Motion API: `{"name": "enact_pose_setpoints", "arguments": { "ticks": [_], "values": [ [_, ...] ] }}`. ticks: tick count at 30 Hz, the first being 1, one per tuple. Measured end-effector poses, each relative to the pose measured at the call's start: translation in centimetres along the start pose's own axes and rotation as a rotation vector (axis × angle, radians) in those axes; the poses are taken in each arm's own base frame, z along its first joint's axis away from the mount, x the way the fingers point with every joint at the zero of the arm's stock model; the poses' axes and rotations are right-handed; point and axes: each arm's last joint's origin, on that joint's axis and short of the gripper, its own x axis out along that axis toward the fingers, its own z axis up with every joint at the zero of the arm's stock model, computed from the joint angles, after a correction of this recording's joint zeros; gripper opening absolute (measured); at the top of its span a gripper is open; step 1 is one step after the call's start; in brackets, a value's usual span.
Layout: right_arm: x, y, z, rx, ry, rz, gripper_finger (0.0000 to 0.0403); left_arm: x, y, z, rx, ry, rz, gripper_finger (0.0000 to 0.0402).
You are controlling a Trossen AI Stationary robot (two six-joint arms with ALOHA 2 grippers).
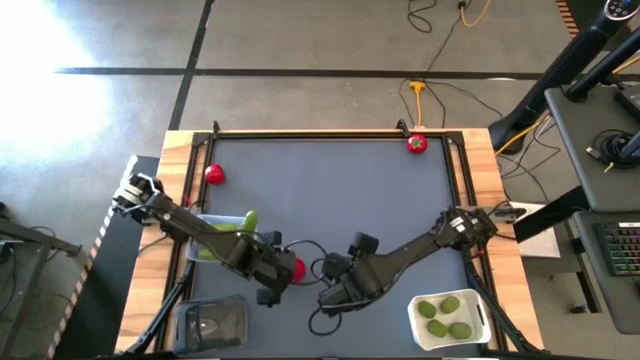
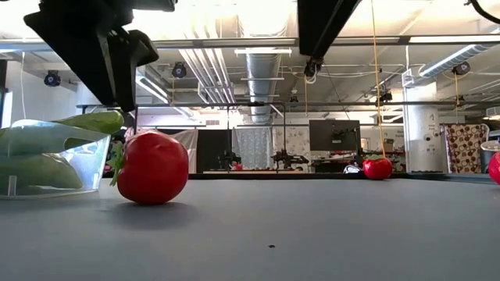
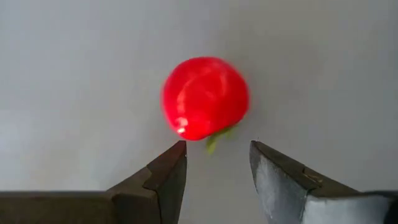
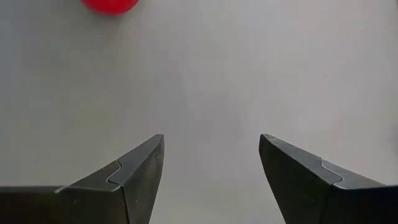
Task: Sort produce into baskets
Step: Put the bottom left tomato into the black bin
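Opaque white tray (image 1: 478,312) holds four olive-green limes (image 1: 446,316), clear plastic tray (image 1: 196,247) the light-green cucumbers (image 1: 232,224). Dark-tinted tray (image 1: 212,325) looks empty; three round red tomatoes remain loose (nearest (image 3: 205,98) lies ahead of open-fingered left gripper (image 3: 217,171)). Right gripper (image 4: 211,165) gapes empty nearby.

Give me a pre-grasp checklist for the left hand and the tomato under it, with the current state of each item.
1. Left hand open: ok.
2. Tomato ahead of the fingers, not yet between them: ok.
3. Tomato resting free on the mat, clear of the cucumber basket: ok.
4. Right hand open, holding nothing: ok.
5. Arm spacing near the tomato in the high view: tight.
6. Dark basket open to receive: cannot tell.
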Motion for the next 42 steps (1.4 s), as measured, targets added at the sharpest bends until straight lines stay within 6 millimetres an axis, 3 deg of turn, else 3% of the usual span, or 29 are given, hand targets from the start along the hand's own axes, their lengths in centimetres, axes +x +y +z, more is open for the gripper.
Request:
{"name": "enact_pose_setpoints", "arguments": {
  "ticks": [5, 12, 20, 29, 35, 42],
  "values": [
    [0.0, -0.3, 0.3, 0.033, -0.012, 0.011, 0.0253, 0.3, 0.1, 0.1, -0.020, 0.022, -0.070, 0.0183],
    [0.3, -0.1, 0.2, 0.120, 0.012, 0.027, 0.0251, 1.4, 0.8, 0.3, -0.011, -0.028, -0.087, 0.0261],
    [0.4, -0.3, 0.0, 0.182, 0.052, 0.018, 0.0258, 1.9, 2.0, 1.1, 0.271, -0.085, -0.022, 0.0330],
    [0.3, -0.2, -0.3, 0.252, 0.089, 0.032, 0.0249, 4.8, 1.6, 1.6, 0.646, -0.057, -0.085, 0.0334],
    [0.3, -0.2, -0.3, 0.302, 0.096, 0.034, 0.0253, 6.7, 1.8, 1.7, 0.659, -0.005, -0.169, 0.0334],
    [0.4, -0.5, 0.0, 0.320, 0.096, 0.033, 0.0254, 6.9, 2.0, 1.9, 0.646, -0.006, -0.203, 0.0318]
  ]
}}
